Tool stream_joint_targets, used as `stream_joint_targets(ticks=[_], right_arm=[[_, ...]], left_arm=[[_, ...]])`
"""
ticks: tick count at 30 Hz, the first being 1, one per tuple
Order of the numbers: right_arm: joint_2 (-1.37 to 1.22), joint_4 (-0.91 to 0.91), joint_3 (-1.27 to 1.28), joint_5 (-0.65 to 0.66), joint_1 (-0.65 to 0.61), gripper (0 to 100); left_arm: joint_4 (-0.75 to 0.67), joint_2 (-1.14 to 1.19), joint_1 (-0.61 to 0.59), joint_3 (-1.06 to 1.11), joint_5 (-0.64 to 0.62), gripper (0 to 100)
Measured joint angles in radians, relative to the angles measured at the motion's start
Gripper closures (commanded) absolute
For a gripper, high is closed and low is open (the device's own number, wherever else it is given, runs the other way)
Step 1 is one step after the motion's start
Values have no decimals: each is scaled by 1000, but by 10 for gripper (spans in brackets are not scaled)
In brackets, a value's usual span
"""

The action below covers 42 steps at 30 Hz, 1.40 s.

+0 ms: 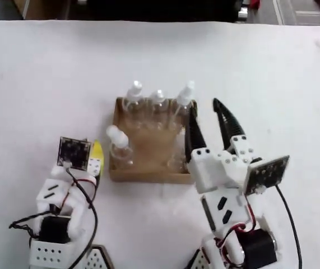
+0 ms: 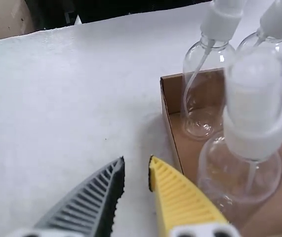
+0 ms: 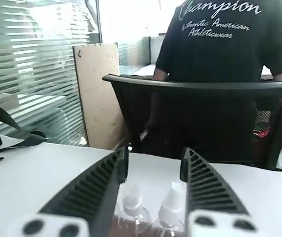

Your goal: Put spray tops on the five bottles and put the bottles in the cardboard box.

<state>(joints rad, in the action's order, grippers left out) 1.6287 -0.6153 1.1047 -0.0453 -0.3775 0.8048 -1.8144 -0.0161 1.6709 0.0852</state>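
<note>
A shallow brown cardboard box (image 1: 148,175) is seen at the middle of a white table (image 1: 47,78). Five clear plastic bottles with white spray tops are counted standing in it: three in a row along the far wall (image 1: 158,105) and one at the near left corner (image 1: 119,150). The fifth stands at the near right corner and is partly hidden by a finger.

The right gripper (image 1: 204,109), with two black ribbed fingers, is held over the box's right wall, one finger above the box and the other outside it. Its claw is released and spread wide, and nothing is grasped.

The left gripper (image 2: 136,163), with one grey and one yellow finger, is placed just beside the box's left wall, near the corner bottle. Its claw is parted only slightly, and nothing is held.
</note>
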Motion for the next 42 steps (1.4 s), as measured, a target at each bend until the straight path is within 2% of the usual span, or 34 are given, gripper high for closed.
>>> stream_joint_targets(ticks=[4, 7, 11, 13, 14, 16, 20, 26, 30, 32, 37, 42], right_arm=[[12, -29, -3, 0, 77, 851], [-5, -84, -60, 0, 87, 851], [15, -169, -216, 0, 109, 851], [15, -203, -295, 6, 149, 873], [15, -215, -327, 20, 180, 902], [17, -230, -371, 64, 245, 976], [63, -304, -434, 152, 330, 974], [170, -477, -494, 267, 359, 981], [170, -640, -534, 301, 361, 981], [170, -694, -535, 302, 361, 981], [173, -712, -483, 302, 361, 981], [173, -660, -310, 307, 361, 981]], left_arm=[[0, 0, 0, 0, 0, 913], [2, 0, -12, -3, 0, 913], [28, 0, -117, -48, 0, 916], [28, 0, -176, -61, -5, 959], [28, 0, -209, -71, -20, 985], [28, 0, -278, -106, -55, 967], [28, 0, -376, -207, -84, 976], [58, -6, -390, -430, -84, 976], [195, -15, -381, -585, -72, 976], [267, -17, -338, -624, -46, 976], [321, -17, -245, -634, 2, 976], [321, -18, -230, -543, 55, 976]])
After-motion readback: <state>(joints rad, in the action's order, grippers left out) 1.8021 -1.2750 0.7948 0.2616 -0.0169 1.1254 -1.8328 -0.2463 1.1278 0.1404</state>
